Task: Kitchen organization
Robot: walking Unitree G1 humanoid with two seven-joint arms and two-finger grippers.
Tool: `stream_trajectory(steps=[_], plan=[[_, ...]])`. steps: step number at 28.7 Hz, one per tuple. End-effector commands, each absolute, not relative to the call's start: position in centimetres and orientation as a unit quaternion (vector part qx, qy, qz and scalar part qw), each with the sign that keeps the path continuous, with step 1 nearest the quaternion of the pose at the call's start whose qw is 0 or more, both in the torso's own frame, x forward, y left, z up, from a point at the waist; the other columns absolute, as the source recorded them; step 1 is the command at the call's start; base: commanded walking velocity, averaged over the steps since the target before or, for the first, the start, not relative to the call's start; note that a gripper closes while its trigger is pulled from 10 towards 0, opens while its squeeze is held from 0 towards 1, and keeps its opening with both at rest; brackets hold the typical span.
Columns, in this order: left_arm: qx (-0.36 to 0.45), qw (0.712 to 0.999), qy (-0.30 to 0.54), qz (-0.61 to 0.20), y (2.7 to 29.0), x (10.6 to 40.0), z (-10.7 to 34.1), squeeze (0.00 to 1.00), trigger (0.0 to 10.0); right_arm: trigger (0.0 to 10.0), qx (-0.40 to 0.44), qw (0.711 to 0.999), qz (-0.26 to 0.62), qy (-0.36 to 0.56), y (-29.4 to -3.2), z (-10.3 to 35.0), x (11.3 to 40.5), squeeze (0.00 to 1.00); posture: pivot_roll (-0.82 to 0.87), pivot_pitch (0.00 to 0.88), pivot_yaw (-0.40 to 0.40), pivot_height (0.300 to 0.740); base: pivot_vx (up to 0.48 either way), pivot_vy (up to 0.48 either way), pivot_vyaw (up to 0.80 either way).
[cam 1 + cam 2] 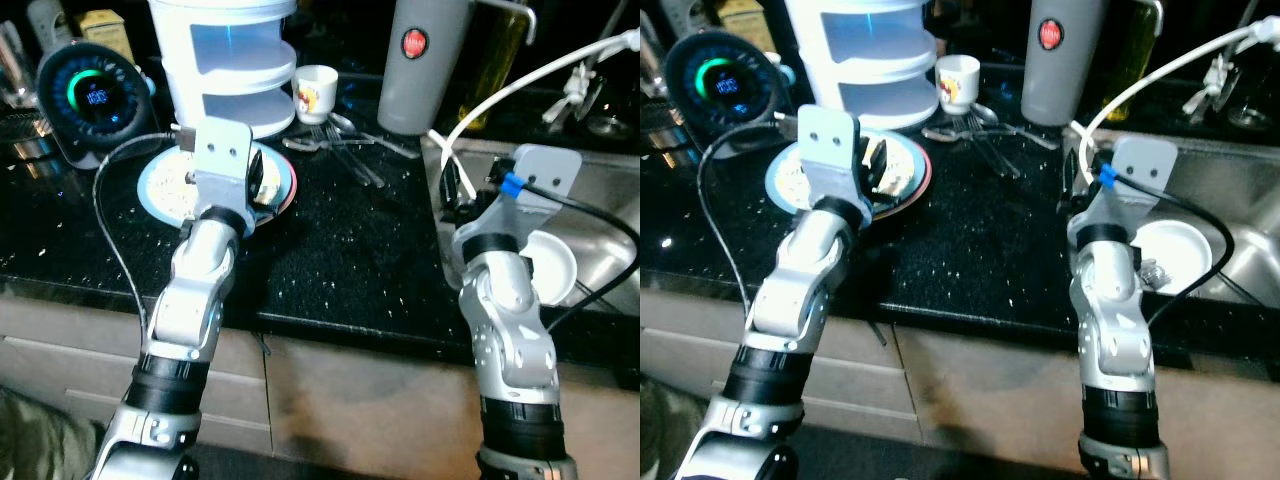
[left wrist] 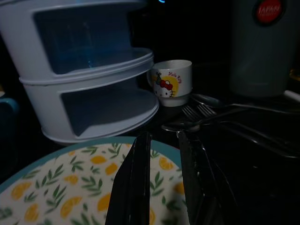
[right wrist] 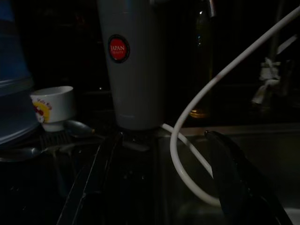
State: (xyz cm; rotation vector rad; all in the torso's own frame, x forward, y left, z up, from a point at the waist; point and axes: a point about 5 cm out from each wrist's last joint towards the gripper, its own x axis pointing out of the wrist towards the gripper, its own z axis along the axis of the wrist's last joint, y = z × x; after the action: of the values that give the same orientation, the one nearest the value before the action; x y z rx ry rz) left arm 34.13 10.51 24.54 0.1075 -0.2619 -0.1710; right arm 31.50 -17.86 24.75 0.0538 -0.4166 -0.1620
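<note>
A round plate (image 1: 160, 190) with a blue rim and a lemon-and-leaf pattern (image 2: 70, 187) lies on the black counter, in front of a white tiered container (image 1: 230, 60). My left gripper (image 2: 163, 136) hovers over the plate's right part, its fingers a little apart with nothing between them. A small white cartoon cup (image 1: 315, 92) stands behind it, beside several forks and spoons (image 1: 345, 140). Over the sink's left edge my right gripper (image 3: 161, 136) is wide open and empty, with a white hose (image 3: 187, 140) looping between its fingers.
A tall grey flask (image 1: 420, 60) stands behind the cutlery. At the back left is a round glowing display (image 1: 92, 95). The steel sink (image 1: 600, 180) on the right holds a white round dish (image 1: 555, 265). The counter's front edge (image 1: 330, 322) runs beneath my arms.
</note>
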Motion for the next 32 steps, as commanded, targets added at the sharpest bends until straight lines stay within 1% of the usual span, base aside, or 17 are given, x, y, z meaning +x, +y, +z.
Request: stream_trajectory(steps=[1, 4, 7, 8, 9, 10, 11, 13, 16, 18, 20, 21, 22, 25, 26, 30, 32], plan=[[0.071, 0.984, -0.125, -0.106, 10.3, 33.6, 24.5, 0.00, 10.0, 10.0, 0.024, 0.976, -0.082, -0.202, -18.1, 24.6, 31.4, 0.00, 0.04, 0.041, 0.004, 0.740, 0.000, 0.000, 0.00], [0.073, 0.983, -0.111, -0.128, 10.9, 32.6, 24.5, 0.00, 10.0, 10.0, 0.014, 0.978, -0.075, -0.194, -18.1, 24.4, 31.3, 0.00, 0.05, 0.042, 0.008, 0.740, 0.000, 0.000, 0.00], [0.068, 0.989, -0.063, -0.117, 13.4, 31.0, 23.9, 0.00, 10.0, 10.0, -0.003, 0.984, -0.038, -0.176, -17.7, 24.0, 31.0, 0.00, 0.06, 0.050, 0.007, 0.740, 0.000, 0.000, 0.00], [0.129, 0.981, -0.044, -0.141, 14.5, 29.8, 23.7, 0.00, 10.0, 10.0, -0.006, 0.985, -0.027, -0.170, -17.5, 23.7, 30.6, 0.00, 0.08, 0.074, -0.009, 0.740, 0.000, 0.000, 0.00], [0.129, 0.981, -0.044, -0.141, 14.5, 29.8, 23.7, 0.00, 10.0, 10.0, -0.006, 0.985, -0.027, -0.170, -17.5, 23.7, 30.6, 0.00, 0.08, 0.074, -0.009, 0.740, 0.000, 0.000, 0.00], [0.208, 0.960, -0.039, -0.182, 15.5, 28.6, 24.0, 0.00, 10.0, 10.0, -0.010, 0.986, -0.020, -0.163, -17.4, 23.5, 30.3, 0.00, 0.09, 0.087, -0.019, 0.740, 0.000, 0.000, 0.00], [0.243, 0.948, -0.034, -0.200, 15.9, 28.0, 24.1, 0.00, 10.0, 10.0, -0.011, 0.987, -0.017, -0.161, -17.3, 23.4, 30.1, 0.00, 0.10, 0.090, -0.025, 0.740, 0.000, 0.000, 0.00], [0.345, 0.913, 0.000, -0.218, 18.6, 27.3, 24.6, 0.00, 10.0, 10.0, -0.015, 0.988, -0.011, -0.152, -17.4, 23.0, 30.0, 0.00, 0.11, 0.092, -0.030, 0.740, 0.000, 0.000, 0.00], [0.393, 0.896, 0.044, -0.202, 21.3, 27.1, 25.3, 0.00, 10.0, 10.0, -0.017, 0.989, -0.008, -0.149, -17.5, 23.0, 30.1, 0.00, 0.12, 0.095, -0.036, 0.740, 0.000, 0.000, 0.00], [0.429, 0.875, 0.083, -0.207, 22.8, 26.8, 25.2, 0.00, 10.0, 10.0, -0.016, 0.988, -0.008, -0.150, -17.6, 23.3, 30.2, 0.00, 0.12, 0.102, -0.043, 0.740, 0.000, 0.000, 0.00], [0.457, 0.855, 0.106, -0.222, 23.4, 26.6, 24.8, 0.00, 10.0, 10.0, -0.015, 0.988, -0.007, -0.151, -17.6, 23.4, 30.3, 0.00, 0.12, 0.104, -0.043, 0.740, 0.000, 0.000, 0.00], [0.457, 0.855, 0.106, -0.222, 23.4, 26.6, 24.8, 0.00, 10.0, 10.0, -0.015, 0.988, -0.007, -0.151, -17.6, 23.4, 30.3, 0.00, 0.12, 0.104, -0.043, 0.740, 0.000, 0.000, 0.00], [0.470, 0.842, 0.119, -0.236, 23.6, 26.7, 24.3, 0.00, 10.0, 10.0, -0.014, 0.989, -0.006, -0.150, -17.5, 23.3, 30.4, 0.00, 0.12, 0.105, -0.045, 0.740, 0.000, 0.000, 0.00], [0.472, 0.837, 0.128, -0.246, 23.6, 27.1, 23.9, 0.00, 10.0, 10.0, -0.014, 0.989, -0.006, -0.149, -17.3, 23.3, 30.4, 0.00, 0.12, 0.103, -0.045, 0.740, 0.000, 0.000, 0.00], [0.480, 0.832, 0.122, -0.249, 23.4, 27.5, 23.8, 0.05, 10.0, 10.0, -0.012, 0.989, -0.006, -0.149, -17.3, 23.3, 30.4, 0.00, 0.11, 0.103, -0.048, 0.740, 0.000, 0.000, 0.00], [0.489, 0.829, 0.108, -0.249, 22.8, 28.5, 23.9, 0.00, 10.0, 10.0, -0.010, 0.989, -0.008, -0.150, -17.4, 23.3, 30.4, 0.00, 0.10, 0.103, -0.050, 0.740, 0.000, 0.000, 0.00], [0.502, 0.823, 0.092, -0.248, 22.4, 28.9, 24.1, 0.00, 10.0, 10.0, -0.010, 0.989, -0.010, -0.150, -17.4, 23.4, 30.4, 0.00, 0.10, 0.101, -0.052, 0.740, 0.000, 0.000, 0.00]])
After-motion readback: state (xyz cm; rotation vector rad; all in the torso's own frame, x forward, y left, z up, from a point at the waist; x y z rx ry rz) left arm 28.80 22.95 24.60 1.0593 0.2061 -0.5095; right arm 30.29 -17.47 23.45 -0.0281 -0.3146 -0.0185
